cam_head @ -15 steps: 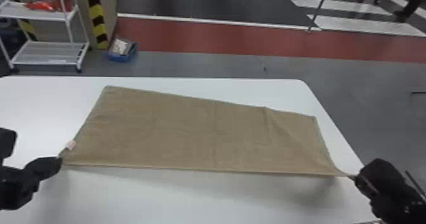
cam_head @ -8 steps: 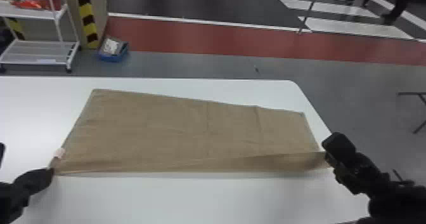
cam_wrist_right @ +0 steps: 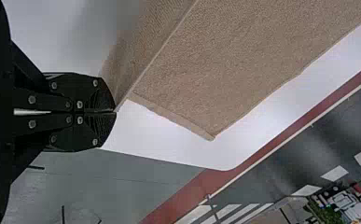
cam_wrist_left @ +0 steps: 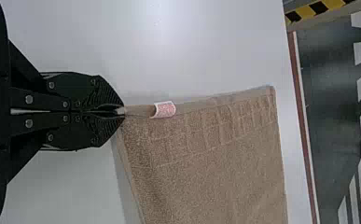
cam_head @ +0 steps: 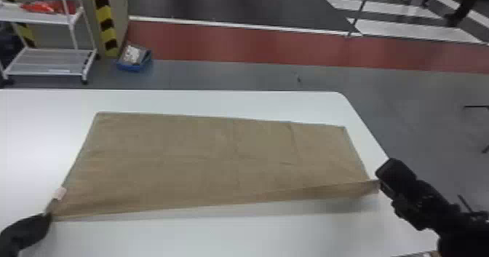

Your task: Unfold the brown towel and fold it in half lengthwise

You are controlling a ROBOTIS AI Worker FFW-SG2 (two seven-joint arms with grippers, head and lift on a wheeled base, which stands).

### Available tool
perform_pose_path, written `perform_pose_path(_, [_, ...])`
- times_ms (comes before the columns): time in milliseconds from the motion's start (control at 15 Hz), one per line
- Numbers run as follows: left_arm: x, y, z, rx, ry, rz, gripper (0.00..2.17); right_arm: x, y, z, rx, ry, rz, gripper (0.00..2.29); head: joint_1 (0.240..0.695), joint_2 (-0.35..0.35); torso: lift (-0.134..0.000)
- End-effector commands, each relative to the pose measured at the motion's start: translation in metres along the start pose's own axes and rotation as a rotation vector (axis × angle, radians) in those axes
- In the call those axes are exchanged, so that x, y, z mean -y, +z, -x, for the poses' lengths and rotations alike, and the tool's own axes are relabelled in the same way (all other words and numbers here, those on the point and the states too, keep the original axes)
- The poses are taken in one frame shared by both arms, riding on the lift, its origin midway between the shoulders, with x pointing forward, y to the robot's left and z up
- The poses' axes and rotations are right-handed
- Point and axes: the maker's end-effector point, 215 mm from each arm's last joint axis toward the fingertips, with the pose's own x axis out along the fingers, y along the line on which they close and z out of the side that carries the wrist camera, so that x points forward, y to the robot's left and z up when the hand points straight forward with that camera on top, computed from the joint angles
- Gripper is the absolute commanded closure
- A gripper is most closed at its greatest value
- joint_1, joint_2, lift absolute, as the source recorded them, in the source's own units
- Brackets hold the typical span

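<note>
Left side: my left hand (cam_wrist_left: pixel 123 112) is pinched shut on the near-left corner of the brown towel (cam_head: pixel 218 158). Against the earlier frames it has come closer to me, and the towel's far-left corner has slid nearer with it. The far edge now runs closer to level with the back of the worktop (cam_head: pixel 218 234) — the skew is reduced.

Middle: towel broad and mostly flat on the worktop, faint creases only. Near edge runs between my two hands, with a shadow on the worktop below it.

Right side: my right hand (cam_wrist_right: pixel 116 112) is also closed tight, holding the near-right end. A second ago that end was drawn out to a sharp point; the hand has since moved inward, and the cloth there now hangs as a narrow band, lifted clear of the worktop.

Interpretation: unfolding looks nearly done; this reads as squaring up before the lengthwise fold, which I judge still to do. Next, probably lay the near edge down flat and let go with both hands. Risk — uneven pull would bring the skew back.

Labels: small pale tag (cam_wrist_left: pixel 165 109) with reddish print on the left edge, just beside my left hand; wording not legible. No readable writing or brand found elsewhere.
</note>
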Motion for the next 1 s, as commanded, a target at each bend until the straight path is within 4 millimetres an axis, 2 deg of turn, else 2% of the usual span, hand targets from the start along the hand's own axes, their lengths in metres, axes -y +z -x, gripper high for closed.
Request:
perform_pose_path(0, [0.0,-0.008,0.006,-0.011,0.002,0.004,0.62,0.001,0.0,0.003,0.004,0.001,0.004,1.69,0.695,-0.195,-0.123])
perform_pose_path(67, [0.001,-0.005,0.009,-0.001,-0.002,0.004,0.0,-0.002,0.005,0.004,0.013,0.002,0.006,1.69,0.695,-0.197,-0.123])
perform_pose_path(200, [-0.007,0.003,0.018,0.028,0.012,0.0,0.0,-0.008,0.01,0.007,0.019,0.013,0.01,1.68,0.695,-0.193,-0.123])
perform_pose_path(267, [-0.018,0.005,0.023,0.042,0.026,0.006,0.04,-0.012,0.007,0.012,0.013,0.024,0.012,1.55,0.695,-0.188,-0.123])
perform_pose_path(333, [-0.03,0.008,0.028,0.054,0.038,0.018,0.06,-0.015,0.005,0.016,0.014,0.031,0.019,1.24,0.695,-0.179,-0.123])
perform_pose_path(400, [-0.042,0.011,0.033,0.069,0.044,0.019,0.06,-0.019,0.001,0.02,0.009,0.036,0.029,0.69,0.695,-0.169,-0.123])
perform_pose_path(467, [-0.054,0.018,0.039,0.099,0.053,0.006,0.06,-0.018,-0.004,0.025,0.004,0.037,0.039,0.36,0.695,-0.142,-0.123])
perform_pose_path(533, [-0.061,0.021,0.042,0.114,0.062,-0.002,0.06,-0.021,-0.01,0.028,-0.003,0.044,0.046,0.22,0.695,-0.129,-0.123])
perform_pose_path(733, [-0.061,0.03,0.046,0.14,0.046,-0.01,0.06,-0.022,-0.019,0.037,-0.011,0.062,0.062,0.17,0.695,-0.098,-0.123])
perform_pose_path(933, [-0.056,0.048,0.051,0.195,-0.02,-0.072,0.07,-0.037,-0.019,0.043,-0.01,0.129,0.085,0.19,0.695,-0.103,-0.123])
